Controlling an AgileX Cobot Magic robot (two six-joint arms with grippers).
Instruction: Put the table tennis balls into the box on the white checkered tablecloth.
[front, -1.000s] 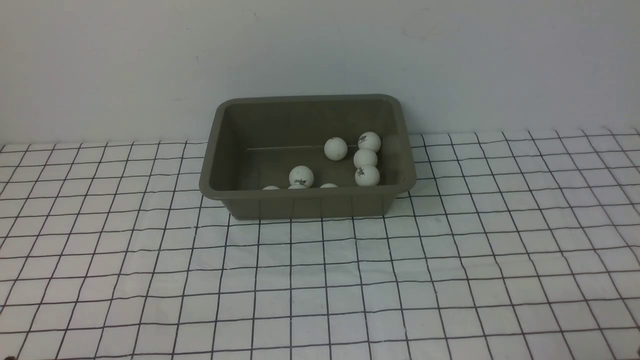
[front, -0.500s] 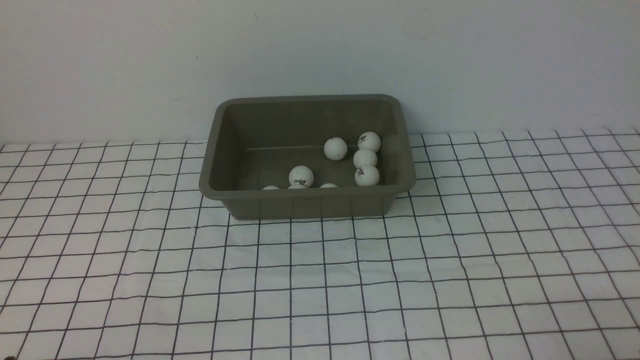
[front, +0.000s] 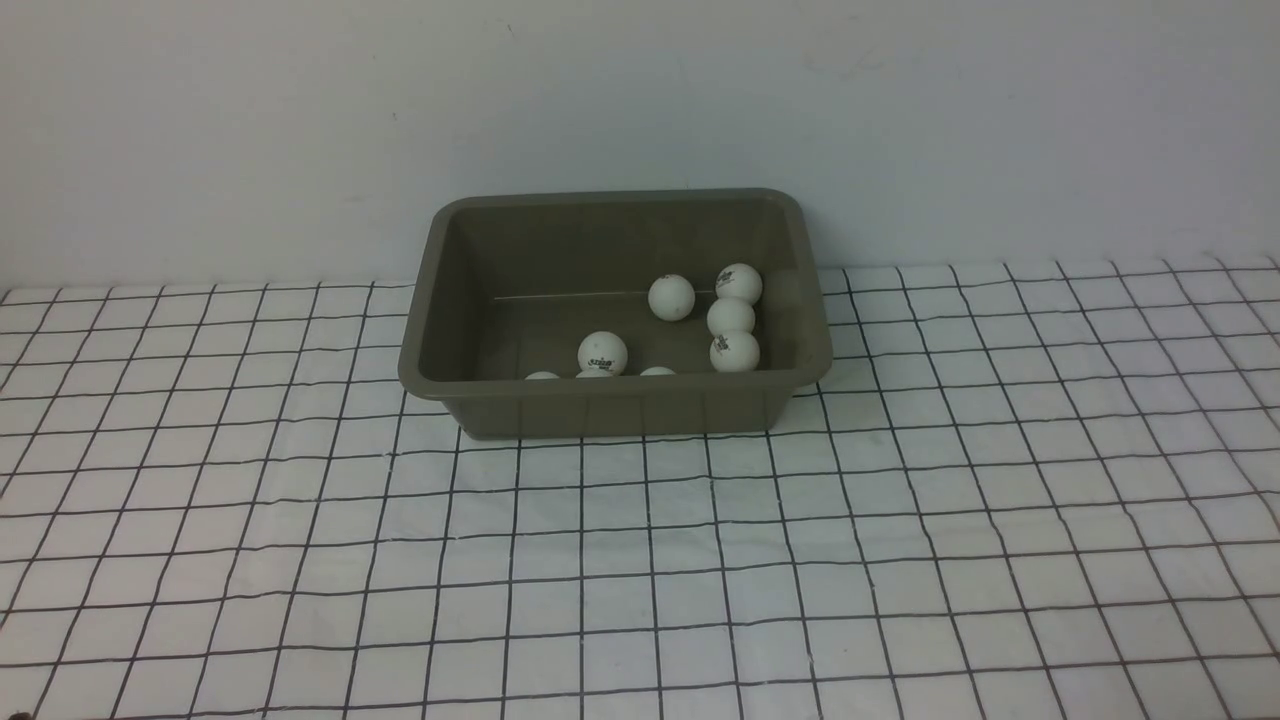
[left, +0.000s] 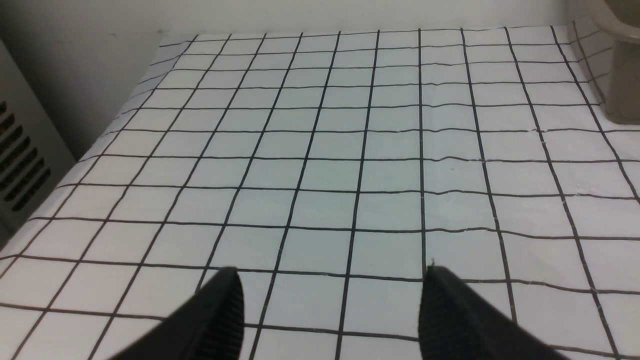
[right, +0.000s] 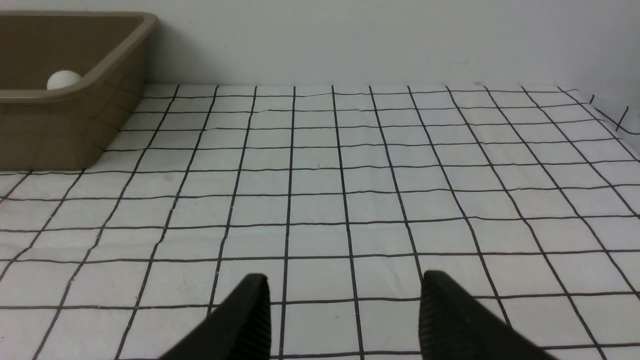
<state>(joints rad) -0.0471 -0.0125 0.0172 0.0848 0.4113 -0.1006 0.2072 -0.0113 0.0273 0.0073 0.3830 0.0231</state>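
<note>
On the front camera I see no arm at all; both are pulled back out of that view. From the wrist cameras I judge that each arm is held low and looks forward over the white checkered tablecloth (front: 640, 560), its fingers hanging above the cloth and not touching it.

The box (front: 615, 405) stands on the cloth close to the back wall, upright. It is olive-grey, with rounded corners and a flared rim. Inside it lie the table tennis balls (front: 732, 318), matte white, some with a small dark print. Three of them make a tight row beside the right wall of the box, one more is just left of that row, one with a logo (front: 602, 352) lies nearer the front, and three tops show only partly over the front rim. I see no ball on the cloth.

For the left gripper (left: 332, 300) the two black fingers stand well apart with only cloth between them, so it is released and holds nothing. For the right gripper (right: 342, 305) it is the same: spread jaws, nothing grasped. A corner of the box with one ball appears in the right wrist view, well apart from the fingers.
</note>
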